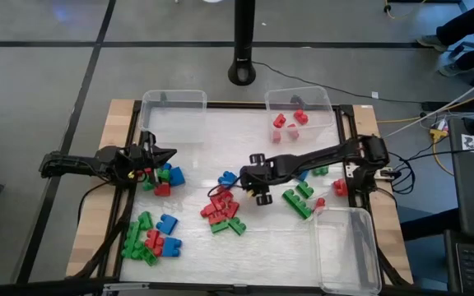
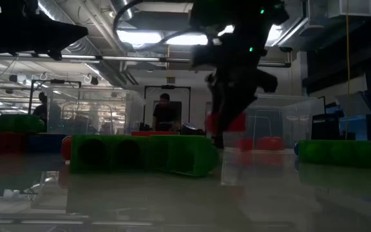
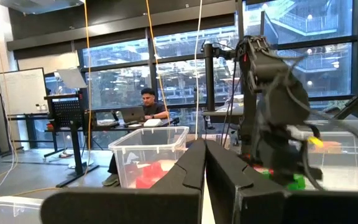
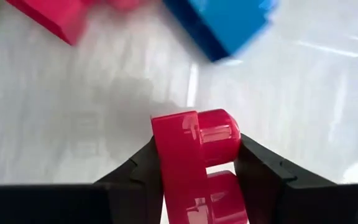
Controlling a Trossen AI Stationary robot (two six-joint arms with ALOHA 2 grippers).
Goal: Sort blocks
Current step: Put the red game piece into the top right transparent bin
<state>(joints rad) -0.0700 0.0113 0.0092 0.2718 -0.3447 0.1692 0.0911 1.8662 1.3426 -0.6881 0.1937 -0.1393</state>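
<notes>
The right gripper (image 4: 197,165) is clamped on a red block (image 4: 194,158), its jaws pressed against the block's two sides, so the step in hand looks like carrying a picked red piece off to its bin. In the high view this gripper (image 1: 257,182) sits at the centre of the frame, above the white bench (image 1: 196,140) and just right of the middle pile (image 1: 225,210) of red, green and blue blocks. A blue block (image 4: 229,22) and more red ones lie on the bench just beyond the held piece.

The bin (image 1: 303,107) at upper centre-right already holds a few red blocks (image 1: 289,121), so the next move probably calls for lifting clear of the pile, swinging toward the upper right of the frame, and letting go over that bin without clipping its rim.

The left gripper (image 1: 161,154) hovers at centre-left, by a small cluster (image 1: 164,177) of mixed blocks. Its fingers (image 3: 194,168) are drawn nearly together, with only a thin slit between them and nothing held. Another heap (image 1: 148,238) waits at lower left, and two bins, upper left (image 1: 174,103) and lower right (image 1: 348,247), appear empty.
</notes>
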